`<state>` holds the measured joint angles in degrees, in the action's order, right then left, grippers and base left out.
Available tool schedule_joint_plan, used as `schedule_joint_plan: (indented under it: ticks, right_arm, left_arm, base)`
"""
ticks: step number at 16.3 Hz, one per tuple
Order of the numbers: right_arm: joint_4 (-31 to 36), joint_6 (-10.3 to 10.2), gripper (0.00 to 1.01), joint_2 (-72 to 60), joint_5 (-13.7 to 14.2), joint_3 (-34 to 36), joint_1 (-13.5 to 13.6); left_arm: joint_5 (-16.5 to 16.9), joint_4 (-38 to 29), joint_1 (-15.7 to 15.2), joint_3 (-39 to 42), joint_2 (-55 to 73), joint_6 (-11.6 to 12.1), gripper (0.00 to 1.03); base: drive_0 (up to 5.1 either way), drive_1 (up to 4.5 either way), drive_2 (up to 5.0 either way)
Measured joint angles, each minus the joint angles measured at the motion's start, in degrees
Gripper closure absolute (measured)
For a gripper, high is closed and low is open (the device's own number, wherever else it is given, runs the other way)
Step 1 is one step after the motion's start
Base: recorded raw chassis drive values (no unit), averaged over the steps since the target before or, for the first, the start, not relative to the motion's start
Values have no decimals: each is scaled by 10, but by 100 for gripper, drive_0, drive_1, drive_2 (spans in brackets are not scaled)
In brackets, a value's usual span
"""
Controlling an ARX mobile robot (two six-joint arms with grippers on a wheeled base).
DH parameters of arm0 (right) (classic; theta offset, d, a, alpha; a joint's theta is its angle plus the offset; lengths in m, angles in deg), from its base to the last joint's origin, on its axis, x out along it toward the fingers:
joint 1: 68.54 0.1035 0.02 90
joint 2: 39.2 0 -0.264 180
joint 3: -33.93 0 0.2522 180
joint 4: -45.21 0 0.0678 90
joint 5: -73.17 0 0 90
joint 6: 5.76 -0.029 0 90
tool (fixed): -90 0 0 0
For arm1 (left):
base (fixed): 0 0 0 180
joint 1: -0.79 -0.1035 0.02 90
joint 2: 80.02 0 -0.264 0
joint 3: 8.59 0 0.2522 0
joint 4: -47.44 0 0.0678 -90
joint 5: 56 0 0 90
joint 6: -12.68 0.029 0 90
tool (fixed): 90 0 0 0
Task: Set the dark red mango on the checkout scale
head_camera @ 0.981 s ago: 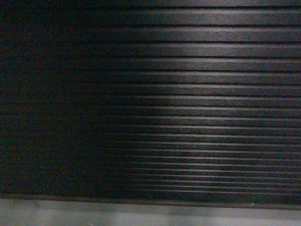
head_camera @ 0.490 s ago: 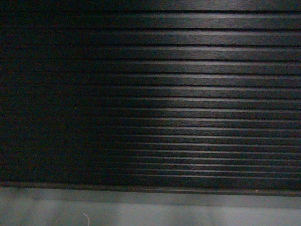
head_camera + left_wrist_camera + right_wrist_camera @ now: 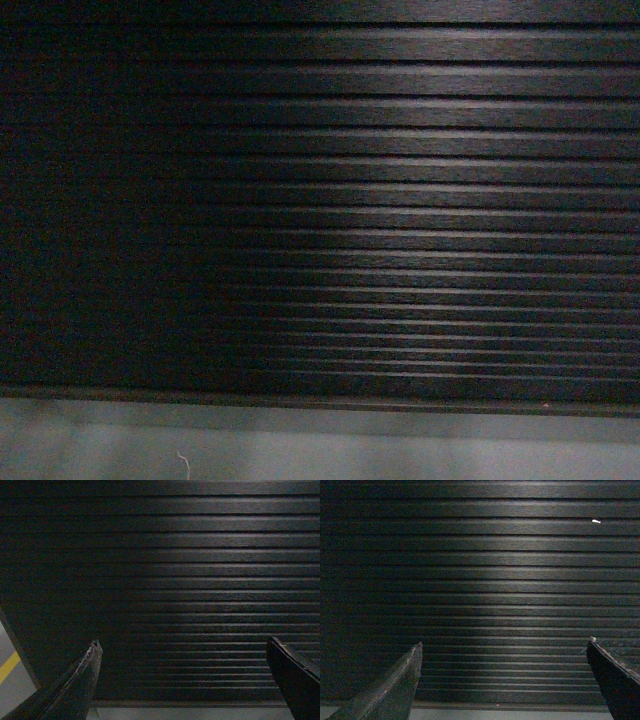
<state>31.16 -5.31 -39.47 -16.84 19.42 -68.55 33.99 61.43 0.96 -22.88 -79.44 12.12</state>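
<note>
Grey floor under dim, uneven light

A strip of grey floor [image 3: 320, 445] is seen along the bottom; a yellow line [image 3: 7, 666] is marked on it at left.

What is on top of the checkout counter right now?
Cannot tell: every view shows only the checkout's ribbed front panel and a strip of grey floor below it. The countertop, scale and mango are out of frame.

Grey floor [image 3: 400, 455] runs along the bottom. The dark ribbed checkout [image 3: 400, 200] front stands on it. A thin pale thread [image 3: 183, 462] lies on the floor.
</note>
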Motion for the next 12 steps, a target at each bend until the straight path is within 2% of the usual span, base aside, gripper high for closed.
schedule_joint_plan:
  ticks: [12]
  right_arm:
    - [0,0,3,0,0,0,0]
  left_arm:
    - [0,0,0,0,0,0,5]
  base:
    - [0,0,0]
